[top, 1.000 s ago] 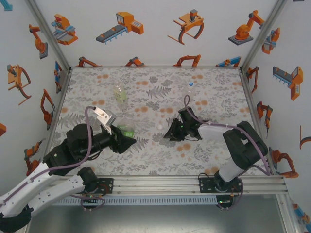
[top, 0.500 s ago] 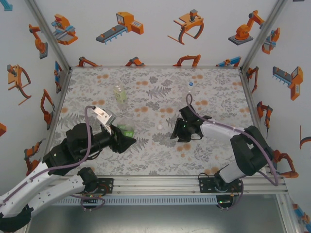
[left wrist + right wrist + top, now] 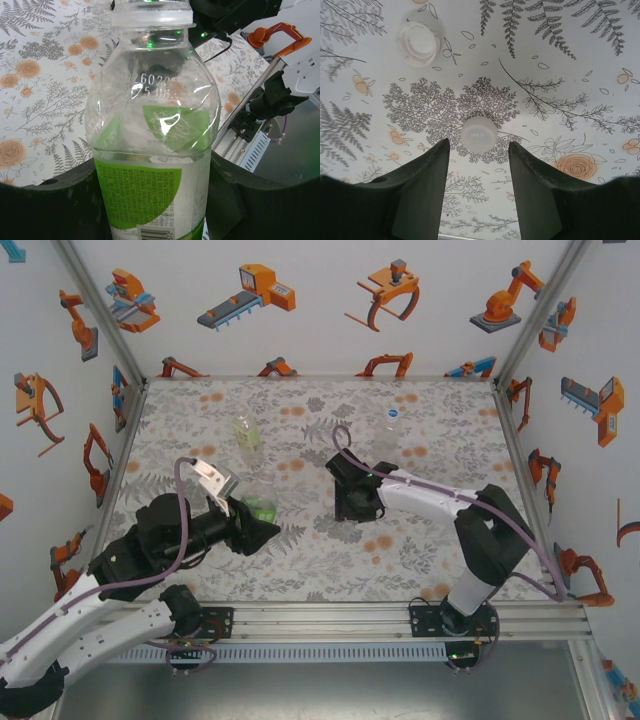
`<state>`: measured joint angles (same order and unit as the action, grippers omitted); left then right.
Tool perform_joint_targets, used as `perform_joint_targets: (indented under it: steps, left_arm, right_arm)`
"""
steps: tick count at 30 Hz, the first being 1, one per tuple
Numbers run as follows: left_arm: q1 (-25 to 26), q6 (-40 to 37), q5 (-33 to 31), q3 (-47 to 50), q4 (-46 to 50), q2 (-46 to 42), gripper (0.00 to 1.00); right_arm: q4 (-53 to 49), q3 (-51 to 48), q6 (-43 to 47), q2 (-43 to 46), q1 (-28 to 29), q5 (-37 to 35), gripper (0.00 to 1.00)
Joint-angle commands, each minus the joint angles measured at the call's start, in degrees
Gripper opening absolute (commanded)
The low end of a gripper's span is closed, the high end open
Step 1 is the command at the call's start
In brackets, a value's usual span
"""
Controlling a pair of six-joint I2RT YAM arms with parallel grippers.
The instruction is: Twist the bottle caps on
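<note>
- Two lines of stamped digits sit on the shoulder of the green-label bottle point(image 3: 152, 150): "6020" above and what reads as "25 08" below. The label's small print and barcode are too fine to read.
- Left arm is raised high over the near-left part of the table point(image 3: 300, 575). The left claw point(image 3: 254, 520) pinches that bottle by its body, one dark finger on each side, and the neck is open and uncapped.
- Right arm reaches to mid-table. The right claw point(image 3: 479, 146) is spread, and the white cap point(image 3: 479, 134) lies on the table between its tips with a gap on either side.
- Three bottles in all: the held one, a yellowish bottle point(image 3: 247, 432) at the back left, and a colourless bottle point(image 3: 391, 432) at the back right wearing a blue cap point(image 3: 392, 412).
- Two loose caps: the white one and a pale cap point(image 3: 418, 43), which lies well apart from it.
</note>
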<state>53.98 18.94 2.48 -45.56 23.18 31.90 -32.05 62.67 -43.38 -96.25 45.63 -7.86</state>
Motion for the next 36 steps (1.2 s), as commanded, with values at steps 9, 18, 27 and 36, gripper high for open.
perform_joint_targets:
  steps: [9, 18, 27, 36]
  left_arm:
    - [-0.01, 0.97, -0.75, -0.99, 0.73, -1.91, 0.00]
    - [-0.01, 1.12, -0.77, -0.85, 1.12, -2.41, 0.00]
    - [-0.01, 1.54, -0.52, -0.92, 1.13, -2.44, 0.00]
    - [-0.01, 1.72, -0.63, -1.20, 1.52, -2.41, 0.00]
  right_arm:
    - [0.34, 0.59, -1.27, -5.48, 2.60, -3.43, 0.48]
    - [1.20, 0.20, -1.56, -6.41, 3.19, -3.06, 0.41]
    - [1.54, 0.48, -1.38, -7.55, 3.20, -3.30, 0.44]
    - [1.73, 0.88, -1.36, -8.25, 3.24, -3.40, 0.44]
